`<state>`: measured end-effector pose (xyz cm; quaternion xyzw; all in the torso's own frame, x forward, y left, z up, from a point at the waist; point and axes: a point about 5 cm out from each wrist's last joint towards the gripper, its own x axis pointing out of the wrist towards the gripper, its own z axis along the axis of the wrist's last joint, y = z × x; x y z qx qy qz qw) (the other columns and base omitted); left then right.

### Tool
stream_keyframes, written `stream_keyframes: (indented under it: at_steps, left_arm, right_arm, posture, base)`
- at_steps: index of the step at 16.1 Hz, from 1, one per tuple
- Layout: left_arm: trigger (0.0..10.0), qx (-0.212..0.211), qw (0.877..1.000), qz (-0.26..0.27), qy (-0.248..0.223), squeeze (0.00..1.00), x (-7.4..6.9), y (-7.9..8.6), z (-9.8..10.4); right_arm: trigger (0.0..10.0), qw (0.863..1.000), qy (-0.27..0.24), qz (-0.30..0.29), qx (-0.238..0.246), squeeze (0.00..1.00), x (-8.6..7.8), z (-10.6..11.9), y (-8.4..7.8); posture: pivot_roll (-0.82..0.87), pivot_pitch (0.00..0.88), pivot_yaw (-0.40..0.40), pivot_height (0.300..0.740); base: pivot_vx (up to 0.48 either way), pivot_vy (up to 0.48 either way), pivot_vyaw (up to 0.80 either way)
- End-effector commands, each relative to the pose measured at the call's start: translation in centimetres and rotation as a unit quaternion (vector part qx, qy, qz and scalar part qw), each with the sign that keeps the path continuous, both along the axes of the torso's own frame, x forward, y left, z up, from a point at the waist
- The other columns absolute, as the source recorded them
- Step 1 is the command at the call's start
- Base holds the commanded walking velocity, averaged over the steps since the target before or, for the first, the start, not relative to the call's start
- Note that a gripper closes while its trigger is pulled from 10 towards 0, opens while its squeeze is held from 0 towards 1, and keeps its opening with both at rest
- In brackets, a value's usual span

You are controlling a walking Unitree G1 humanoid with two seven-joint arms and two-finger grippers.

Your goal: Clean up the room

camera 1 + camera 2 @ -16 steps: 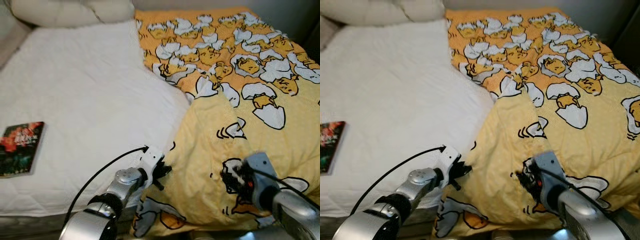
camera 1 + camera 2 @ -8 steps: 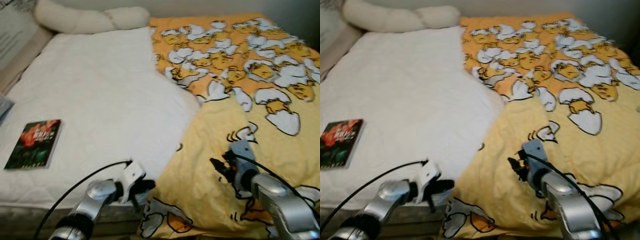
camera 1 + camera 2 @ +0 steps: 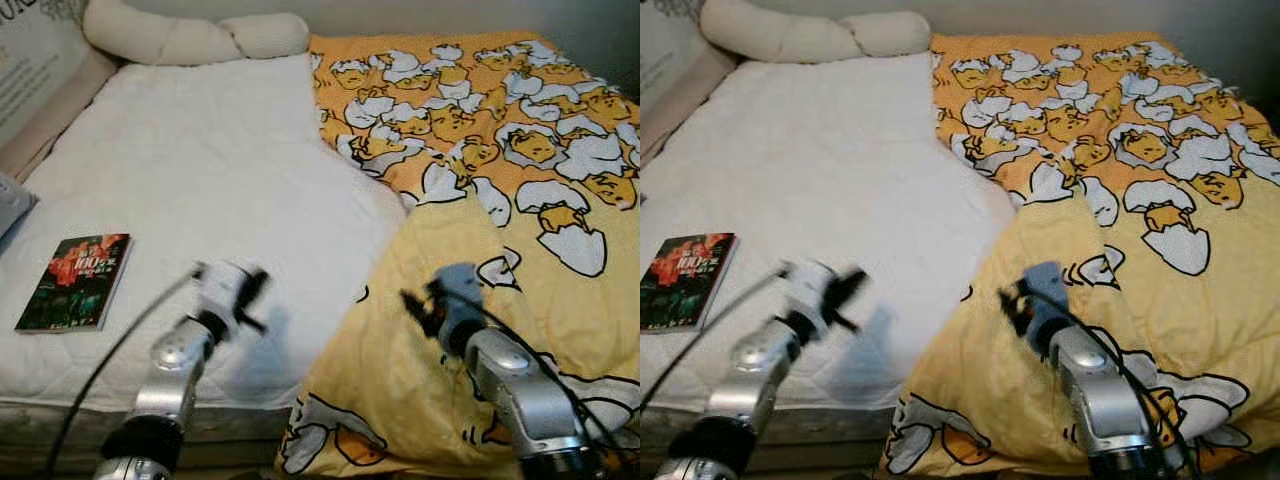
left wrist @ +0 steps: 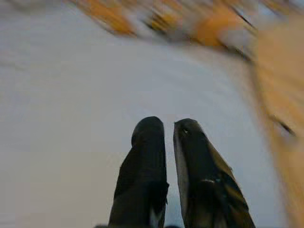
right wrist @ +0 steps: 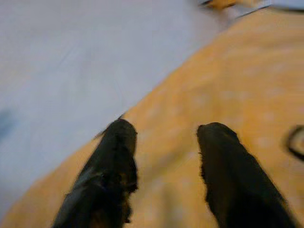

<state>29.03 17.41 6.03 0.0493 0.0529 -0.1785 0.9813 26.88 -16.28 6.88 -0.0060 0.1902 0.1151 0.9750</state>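
**Two claws over a half-made bed**

While our left arm hangs above the white sheet (image 3: 200, 180), its claw (image 3: 250, 290) looks blurry from the head. From its wrist we see the two black fingers (image 4: 145, 175) pressed almost together, with just a thin gap between them. They pinch nothing. White sheet lies under them, and a smear of orange and yellow runs along one edge of that picture.

Our right claw (image 3: 415, 305) sits over the yellow blanket (image 3: 520, 240), close to the edge where it meets the sheet. From its wrist, its fingers (image 5: 114, 161) are spread wide apart and they hold nothing. Yellow cloth lies under them, with white sheet past it.

We see the blanket covering the right half of the bed. It has white and orange egg pictures all over it. Its near corner hangs down over the front of the bed, and one fold lies across the middle.

A book (image 3: 75, 280) with a dark, red cover lies flat on the sheet at the left, well apart from both claws. A long white pillow (image 3: 190, 35) rests at the head of the bed, touching the blanket's top corner.
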Motion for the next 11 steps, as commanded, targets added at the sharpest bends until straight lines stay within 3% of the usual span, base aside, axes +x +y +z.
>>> stream_keyframes:
  at_steps: [1,4,7,11]
  left_arm:
    - [10.0,-0.002,0.999,0.047,-0.024,1.00,0.0,1.0,1.0]
    - [10.0,-0.004,0.995,0.078,-0.062,1.00,-0.8,1.2,2.4]
    - [10.0,0.014,0.995,0.071,-0.067,1.00,-0.8,0.9,3.0]
    - [10.0,0.018,0.995,0.074,-0.057,1.00,-1.2,0.8,3.1]
  right_arm:
    - [10.0,0.999,-0.019,-0.024,0.014,1.00,0.1,0.4,-0.4]
    - [10.0,0.998,-0.040,-0.054,-0.014,1.00,-0.1,0.0,-0.6]
    - [10.0,0.996,-0.043,-0.069,-0.018,1.00,-0.2,-0.7,-0.3]
    - [10.0,0.996,-0.057,-0.073,-0.016,1.00,0.2,-0.8,0.1]
  posture:
    - [-0.08,0.000,0.056,0.740]
    - [-0.04,0.000,0.037,0.740]
    - [-0.03,0.000,0.028,0.740]
    - [-0.02,0.000,0.028,0.740]
  base:
    - [0.000,0.000,0.00]
    - [0.000,0.000,0.00]
    - [0.000,0.322,0.00]
    - [0.000,0.415,-0.65]
